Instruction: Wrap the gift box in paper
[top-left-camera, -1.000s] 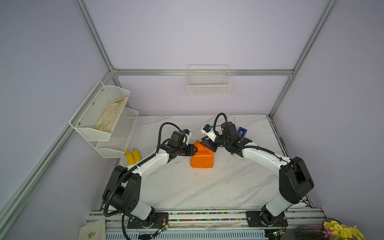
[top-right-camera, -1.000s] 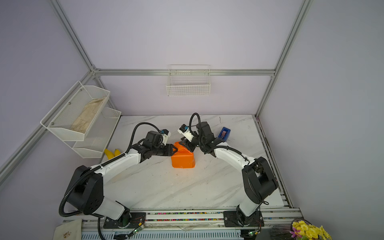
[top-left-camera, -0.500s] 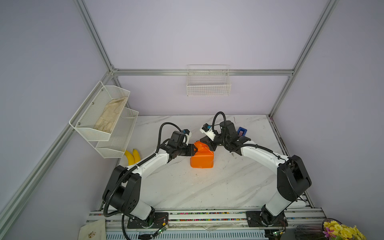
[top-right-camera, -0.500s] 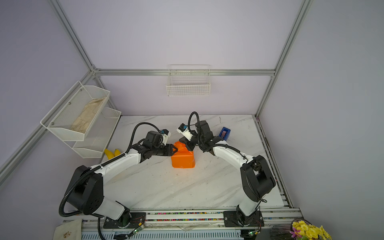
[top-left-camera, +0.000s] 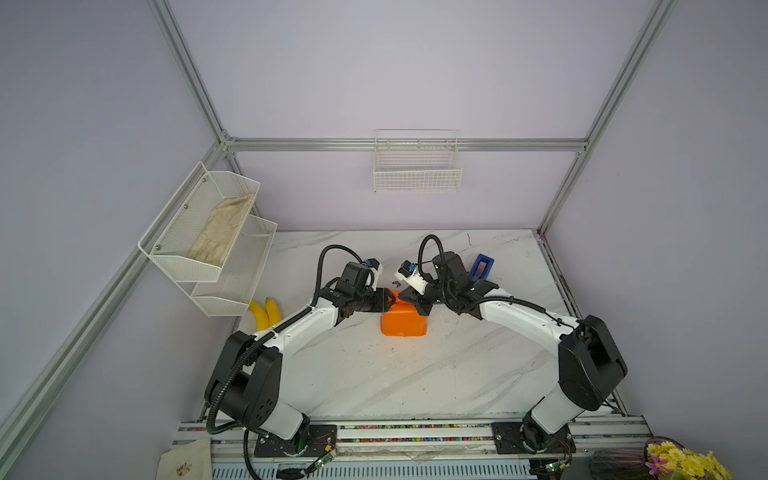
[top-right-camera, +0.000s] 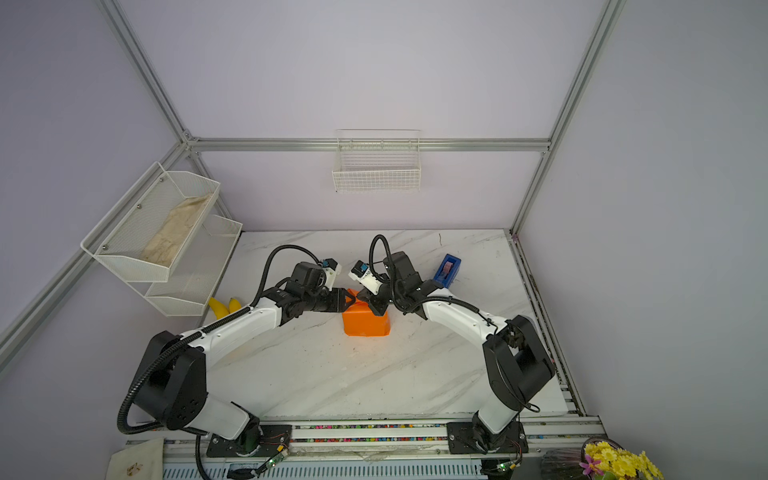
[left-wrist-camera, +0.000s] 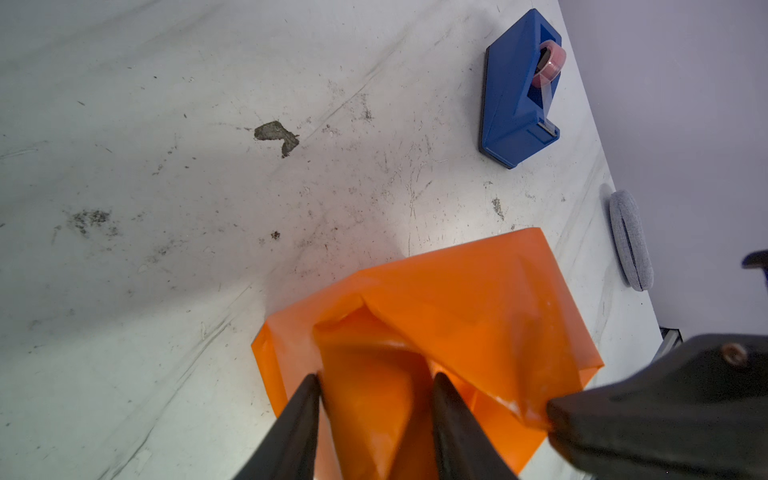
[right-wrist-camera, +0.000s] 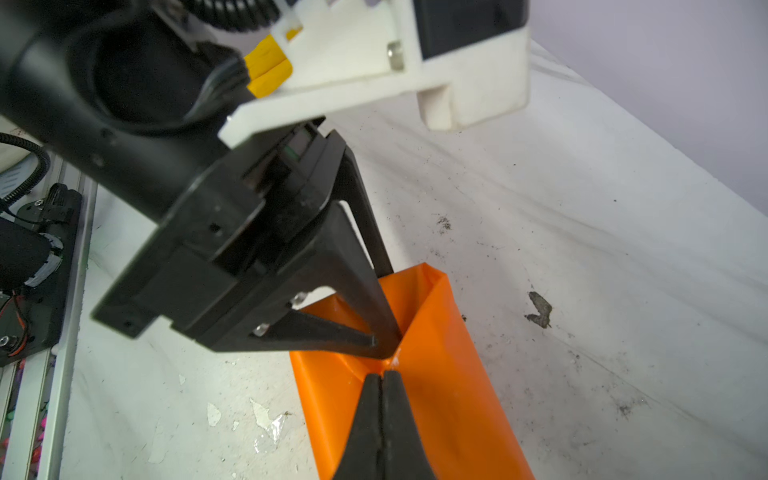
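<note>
**Closing on the flap: right tool takes hold of the paper**

Over the last second the right tool (right-wrist-camera: 382, 376) had brought its jaws fully together and edged slightly in toward the bundle. In the right wrist view the jaws met on a raised crease of the paper (top-left-camera: 403, 324). In the left wrist view a loose flap rose to the tool's tip, so it looked clamped on that flap.

The left tool (left-wrist-camera: 376, 382) had not changed. Its jaws stood part-way apart astride a paper-covered ridge at the bundle's far end, with both fingers against it.

The bundle had stayed put on the middle of the surface (top-left-camera: 374, 374), between the two tools. The box was hidden and presumably lay inside the paper. The tape dispenser (left-wrist-camera: 517, 91) stood well apart at the far right.

With the flap caught, folding the far end could probably begin, the right tool drawing the paper over while the left steadied the bundle. That end looked loose and crumpled, and such thin paper might slip or tear under a hard pull.
</note>
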